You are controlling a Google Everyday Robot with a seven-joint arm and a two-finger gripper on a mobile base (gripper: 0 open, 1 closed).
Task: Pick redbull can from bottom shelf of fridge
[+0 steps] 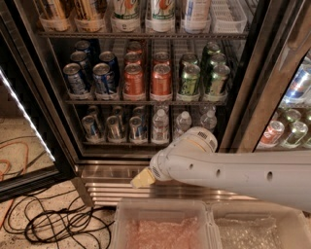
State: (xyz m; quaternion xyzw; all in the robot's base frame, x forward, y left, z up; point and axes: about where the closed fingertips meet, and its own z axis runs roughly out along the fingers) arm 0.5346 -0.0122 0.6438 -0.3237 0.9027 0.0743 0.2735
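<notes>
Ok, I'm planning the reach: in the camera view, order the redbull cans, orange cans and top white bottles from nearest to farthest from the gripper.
The gripper sits low, in front of the fridge base.
1. redbull cans, on the bottom shelf, up and left of it.
2. orange cans, one level higher, above it.
3. white bottles, at the top edge.

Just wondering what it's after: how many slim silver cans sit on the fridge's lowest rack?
3 in front on the bottom shelf: left can, middle can, right can. More may hide behind them. The gripper sits lower, by the steel base.
</notes>
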